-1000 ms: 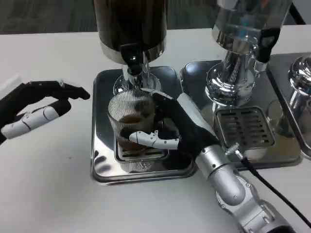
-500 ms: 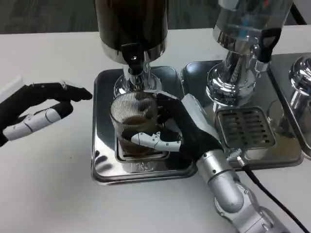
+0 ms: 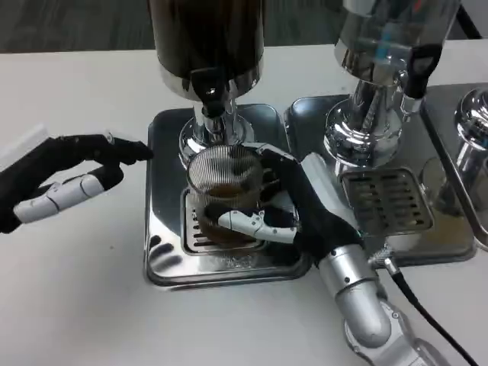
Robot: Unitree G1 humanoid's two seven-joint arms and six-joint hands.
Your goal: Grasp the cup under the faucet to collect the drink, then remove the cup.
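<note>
A ribbed clear glass cup (image 3: pixel 223 187) with a little brown drink in it stands on the drip grate (image 3: pixel 200 238) under the black faucet (image 3: pixel 209 90) of the dark drink dispenser (image 3: pixel 206 38). My right hand (image 3: pixel 293 210) wraps the cup from the right, thumb across its front and fingers behind it. My left hand (image 3: pixel 65 177) hovers over the table to the left of the tray, fingers stretched toward the dispenser and holding nothing.
The cup's steel drip tray (image 3: pixel 164 259) sits mid-table. A second dispenser (image 3: pixel 381 69) with its own tray and grate (image 3: pixel 389 202) stands to the right, with a third chrome base (image 3: pixel 473 122) at the right edge. A black cable (image 3: pixel 427 313) trails from my right wrist.
The cup and my right hand have shifted slightly right and down in the picture. My left hand has edged right toward the tray. The view is practically unchanged.
</note>
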